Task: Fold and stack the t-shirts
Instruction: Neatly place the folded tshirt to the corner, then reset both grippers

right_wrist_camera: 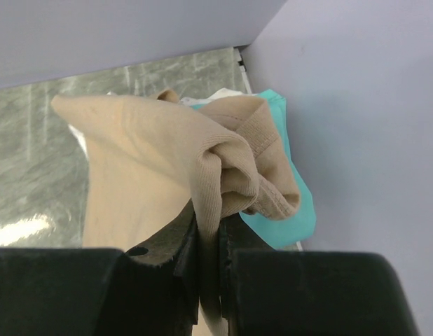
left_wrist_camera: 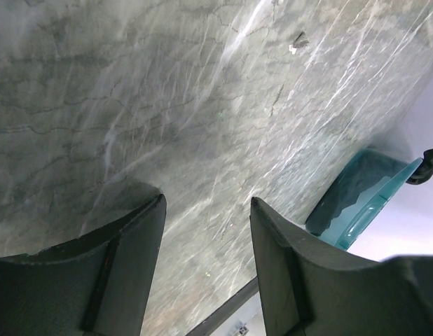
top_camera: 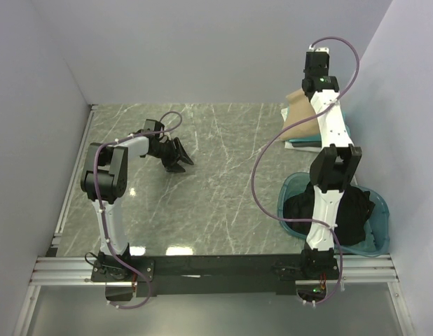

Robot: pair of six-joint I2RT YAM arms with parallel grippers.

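The right fingers (right_wrist_camera: 164,262) are clenched on a bunched fold of the tan t-shirt (right_wrist_camera: 146,154), with the ribbed neckband rolled up just above the pinch. The cloth hangs from them in a broad sheet towards 9 o'clock in the right wrist view. Behind it, at 3 o'clock against the side wall, lies the teal t-shirt (right_wrist_camera: 293,203), flat on the table. A sliver of white cloth (right_wrist_camera: 220,93) shows at its far edge.

Seen from above, the tan t-shirt is raised over the table's 1 o'clock corner. It hangs beside the outstretched right arm, above the flat teal and white pile.

The left fingers (left_wrist_camera: 125,259) are released, spread apart with nothing between them. They hover over bare grey marbled table (top_camera: 223,203), a little towards 10 o'clock from its middle in the top view.

At 4 o'clock on the table sits the round teal basin (top_camera: 290,192), with black cloth (top_camera: 356,210) heaped inside it. The right arm's lower link crosses over the basin. Its rim also shows at 4 o'clock in the left wrist view.
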